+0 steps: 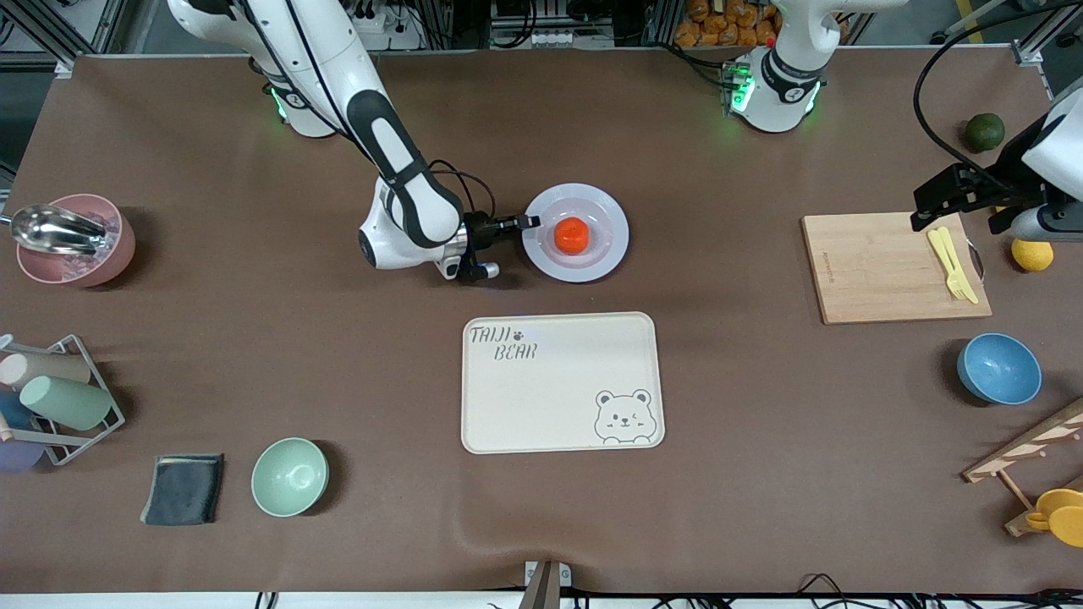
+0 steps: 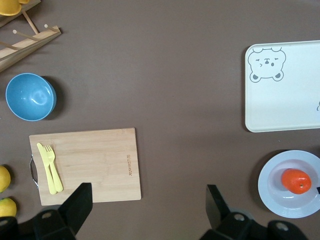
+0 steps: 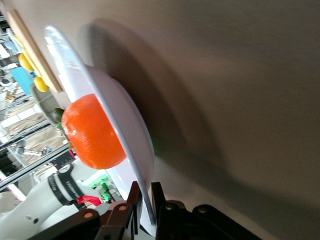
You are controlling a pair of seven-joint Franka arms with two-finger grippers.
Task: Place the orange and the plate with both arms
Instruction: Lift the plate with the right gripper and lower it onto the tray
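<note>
The orange (image 1: 572, 236) sits in the middle of the white plate (image 1: 605, 249), which is farther from the front camera than the bear tray. My right gripper (image 1: 529, 222) is shut on the plate's rim at the edge toward the right arm's end. In the right wrist view the right gripper (image 3: 145, 192) has its jaws pinching the thin rim of the plate (image 3: 125, 125), with the orange (image 3: 90, 132) on it. My left gripper (image 1: 964, 199) is open and empty over the cutting board's edge. The left wrist view shows the left gripper (image 2: 147, 205), the plate (image 2: 272, 192) and the orange (image 2: 295, 181).
A cream bear tray (image 1: 563, 381) lies nearer the camera than the plate. A wooden cutting board (image 1: 880, 271) holds a yellow fork and knife (image 1: 952, 264). A blue bowl (image 1: 998, 368), a lemon (image 1: 1032, 254), a dark green fruit (image 1: 984, 132), a green bowl (image 1: 289, 476) and a pink bowl (image 1: 76, 241) stand around.
</note>
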